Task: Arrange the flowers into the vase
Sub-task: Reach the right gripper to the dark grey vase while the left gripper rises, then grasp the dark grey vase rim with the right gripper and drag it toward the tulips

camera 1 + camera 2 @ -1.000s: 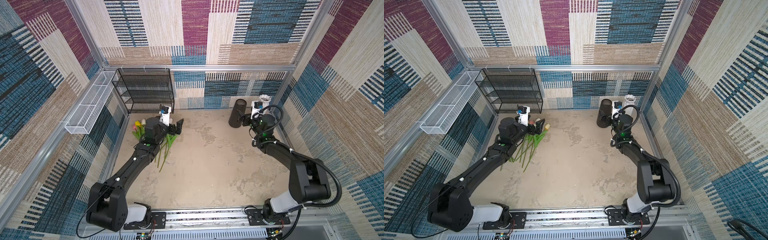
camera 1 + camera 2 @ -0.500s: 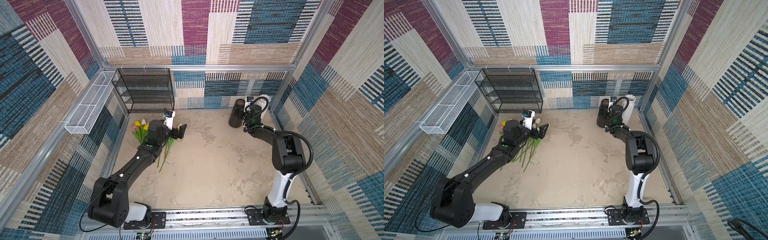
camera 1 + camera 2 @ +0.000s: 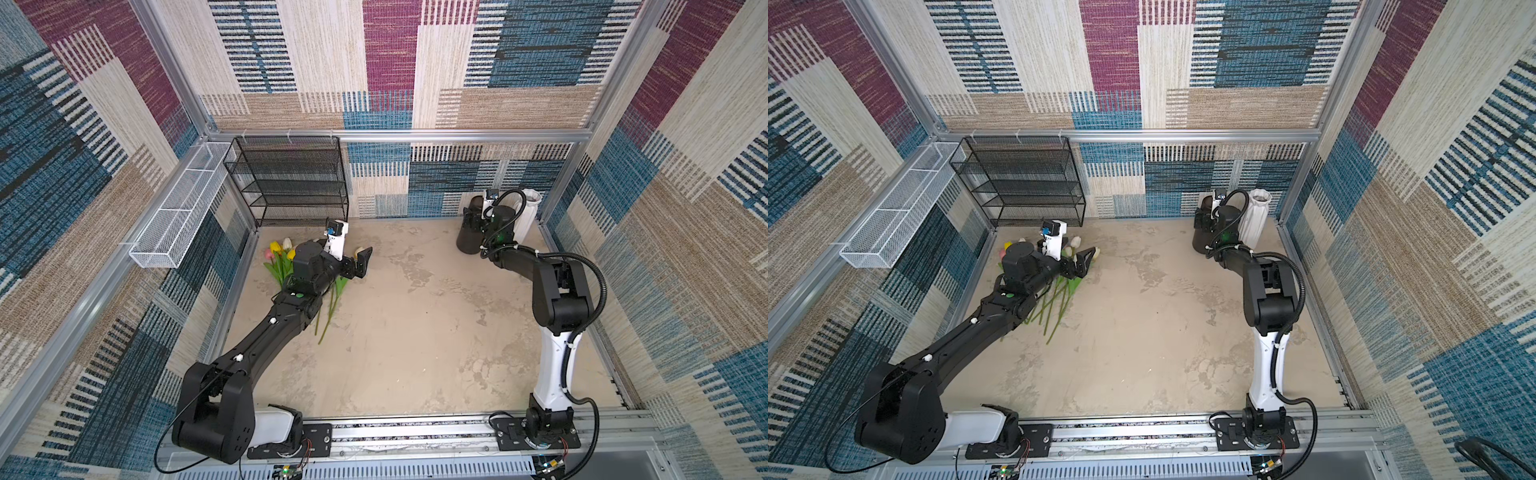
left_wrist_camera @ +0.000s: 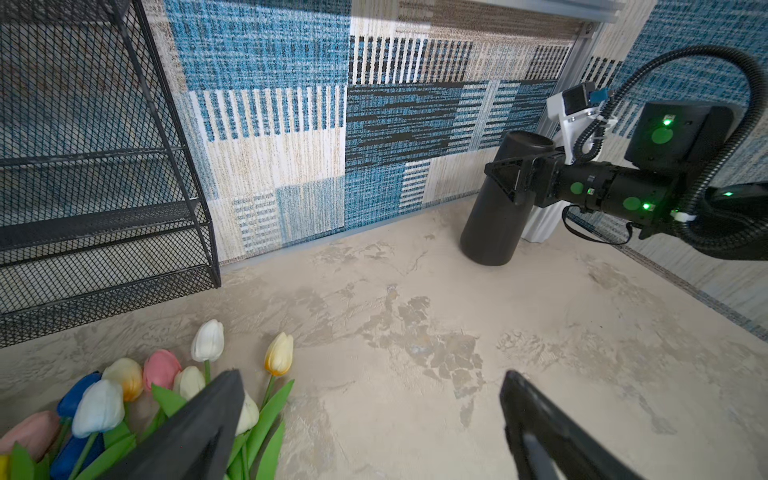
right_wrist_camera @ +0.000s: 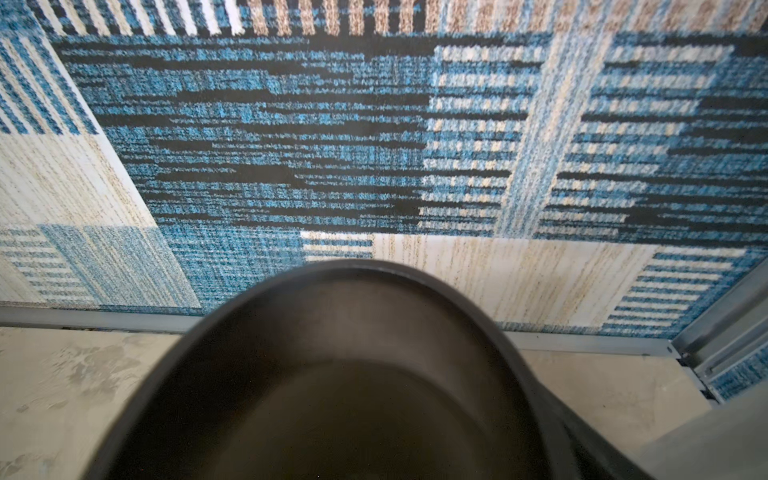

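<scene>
The right tool (image 4: 510, 172) has closed in on the black vase (image 4: 490, 232) over the last second. Its arm, folded upright a second ago, now stretches lower over the desk, and the tool straddles the vase's upper body. The jaws are spread wide, 1 in front of the vase and the other hidden behind it, so it has not clenched. Whether a pad touches the wall I cannot tell. The right wrist view is filled by the vase's dark mouth, with no flower in it. The vase stands at the back of the desk, just beside a white vase (image 3: 1258, 216) in the right corner.

The left tool (image 4: 371, 374) is released too, jaws wide, holding nothing. It has drifted a little toward the middle and hovers well above the right edge of the flowers (image 4: 99, 405). They lie flat in 1 bunch on the desk at the left, in front of the wire rack (image 3: 291, 178), heads toward the back wall.

My reading is that the right arm is about to seize the vase, to steady it or bring it nearer, while the left waits to pick. No flower is in a vase yet, so the task has barely begun.
</scene>
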